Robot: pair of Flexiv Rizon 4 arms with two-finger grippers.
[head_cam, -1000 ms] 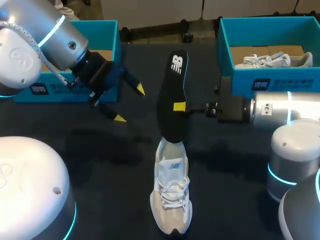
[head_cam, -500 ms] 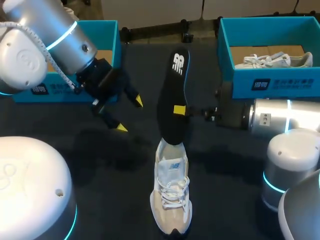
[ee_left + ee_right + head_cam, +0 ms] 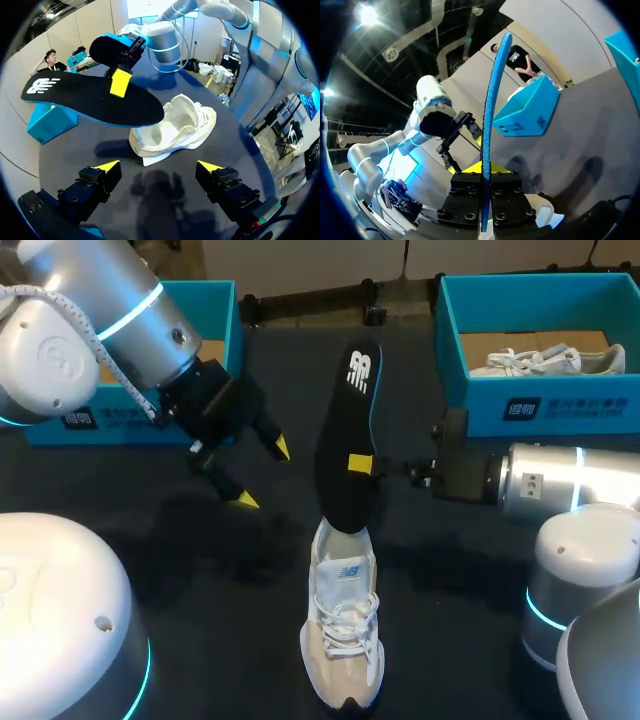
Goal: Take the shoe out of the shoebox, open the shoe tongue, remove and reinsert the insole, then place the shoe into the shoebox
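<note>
Right gripper (image 3: pixel 362 464) is clamped on the insole (image 3: pixel 347 410), pinching it mid-length, and the insole's lower end meets the heel opening of the shoe (image 3: pixel 342 640). Left gripper (image 3: pixel 264 474) hangs released, fingers spread, with the shoe just ahead of it.

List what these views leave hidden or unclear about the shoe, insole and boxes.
1. Head view: the shoe's opening, covered by the insole's lower end; whether it sits inside is unclear.
2. Head view: the left shoebox's contents, covered by the left arm.
3. Right wrist view: the insole's faces, seen edge-on between the right gripper's jaws.
</note>
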